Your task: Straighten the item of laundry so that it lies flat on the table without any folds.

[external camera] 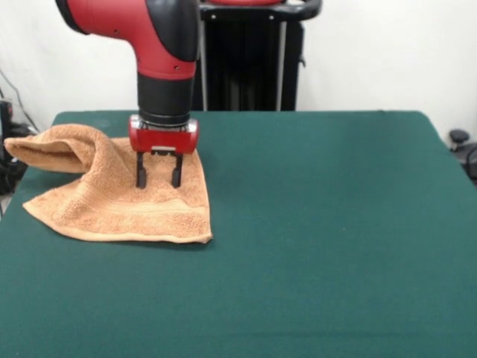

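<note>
Towel (119, 201): lying at the front view's left side of the tabletop (320, 224), with its left part reaching the tabletop's left edge and its near right corner spreading flat on the green surface.
Towel condition: not lying flat; the upper left portion is standing up in a rolled fold that is curling over toward the left edge, while the near edge and its woven band are resting flat.
Reason for placement: judged, the fold is holding the far left corner off the surface, so that corner is needing to be drawn outward.
Gripper (157, 180): hanging directly over the towel's far right area, beside the raised fold.
Fingers (141, 179): standing parted with a clear gap, tips pointing straight down and appearing to be touching or just meeting the terry; gripping nothing.
Arm pose: descending vertically from above, wrist upright, red housing sitting square over the cloth.
Judged step: positioning for a pinch on the cloth near the fold.
</note>
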